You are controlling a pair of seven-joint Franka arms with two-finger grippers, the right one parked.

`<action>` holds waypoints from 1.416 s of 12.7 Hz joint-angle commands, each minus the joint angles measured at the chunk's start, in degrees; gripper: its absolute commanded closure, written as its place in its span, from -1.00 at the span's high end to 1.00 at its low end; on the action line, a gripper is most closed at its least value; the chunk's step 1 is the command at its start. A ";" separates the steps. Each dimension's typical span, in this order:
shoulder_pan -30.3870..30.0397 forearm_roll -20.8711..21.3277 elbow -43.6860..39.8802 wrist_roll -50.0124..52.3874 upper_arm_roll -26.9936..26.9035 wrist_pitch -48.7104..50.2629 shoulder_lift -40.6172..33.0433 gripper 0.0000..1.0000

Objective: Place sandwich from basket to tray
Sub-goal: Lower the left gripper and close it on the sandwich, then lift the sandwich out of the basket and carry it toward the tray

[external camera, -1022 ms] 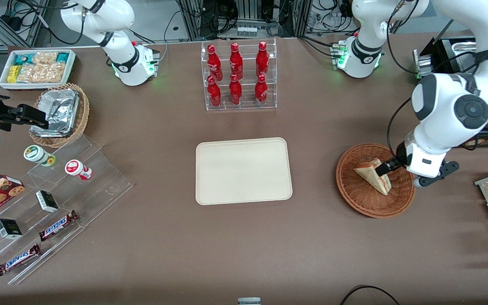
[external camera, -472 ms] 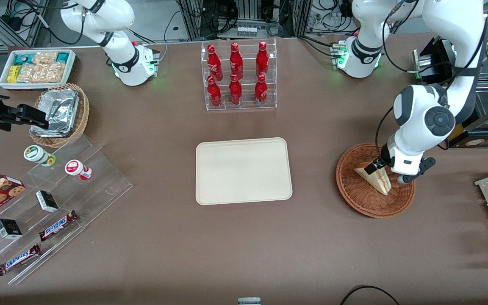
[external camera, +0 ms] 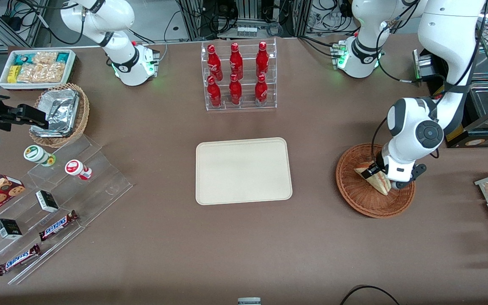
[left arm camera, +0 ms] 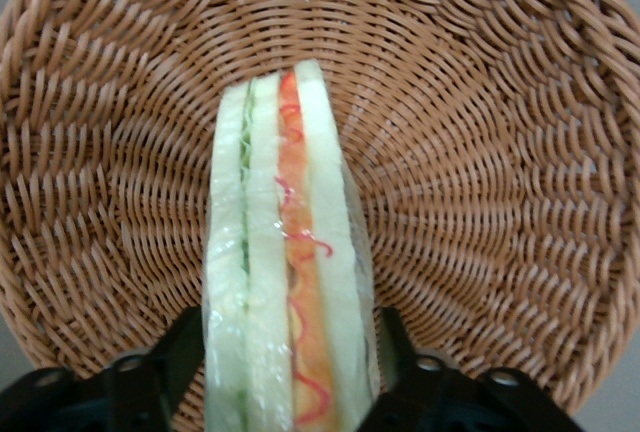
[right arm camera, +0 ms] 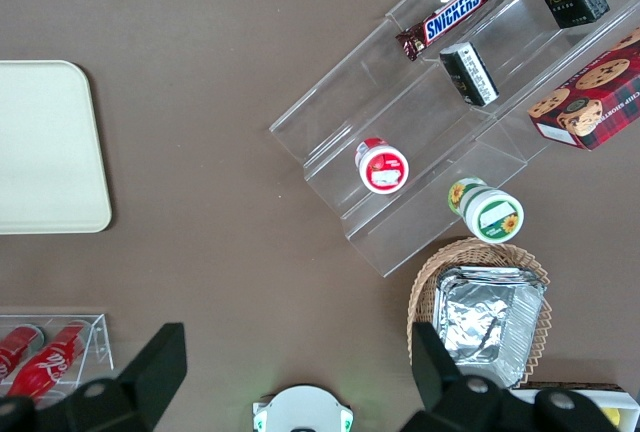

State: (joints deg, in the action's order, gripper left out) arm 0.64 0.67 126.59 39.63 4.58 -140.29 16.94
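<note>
The tray (external camera: 243, 170) lies bare mid-table, well apart from the basket (external camera: 356, 195) toward the working arm's end. The sandwich (left arm camera: 285, 262) stands on edge in the basket, filling upward, so both bread faces are open to a pinch. The gripper (left arm camera: 288, 372) straddles it, fingers (left arm camera: 182, 352) spread just outside the bread, apparently not yet clamped.

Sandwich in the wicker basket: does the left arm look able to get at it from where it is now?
Probably yes. The left gripper is down in the basket, its fingers open on either side of the sandwich, which stands on edge. Nothing else in the basket blocks it.
</note>
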 commanded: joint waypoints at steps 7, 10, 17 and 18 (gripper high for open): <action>4.27 2.67 -15.99 1.24 0.43 25.64 -6.30 -1.00; 9.89 2.32 -25.06 1.16 0.60 33.04 -5.08 -1.00; 24.49 -0.30 -34.29 -1.99 2.43 32.71 2.99 -1.00; 25.19 -2.15 -36.57 -1.92 4.36 32.53 6.06 -1.00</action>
State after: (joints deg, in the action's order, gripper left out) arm 24.46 0.66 95.95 39.26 7.02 -108.48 17.14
